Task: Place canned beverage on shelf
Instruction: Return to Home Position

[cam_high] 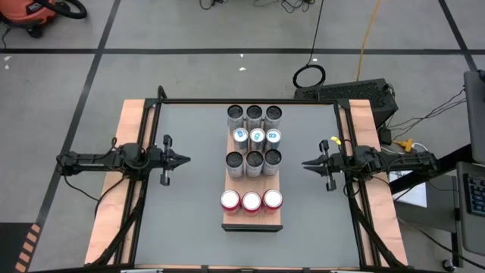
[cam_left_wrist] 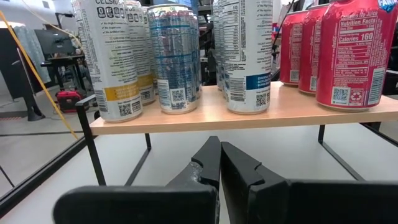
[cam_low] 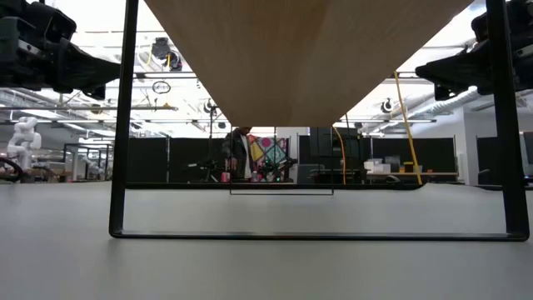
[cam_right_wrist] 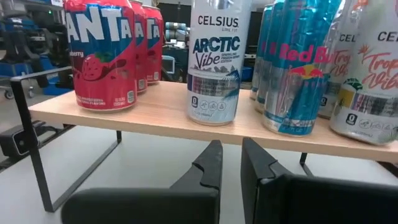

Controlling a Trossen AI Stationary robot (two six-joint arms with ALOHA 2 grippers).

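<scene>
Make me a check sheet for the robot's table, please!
Surface: grey tabletop; only the shelf stands on it.
Job's things: shelf holds four rows of three cans; red cans at one end.
Clutter: nothing seen.
Grippers: left gripper fingers shut, right gripper fingers shut; both empty, either side of the shelf.
Cables: yellow cable and black coil on the floor.
Surroundings: orange vacuum on the floor.

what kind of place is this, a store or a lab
Probably a robotics lab or workshop: two dark robot arms at a grey-topped table, loose black cables on the grey tape-lined floor, black partitioned bays under exposed ceiling pipes.
</scene>
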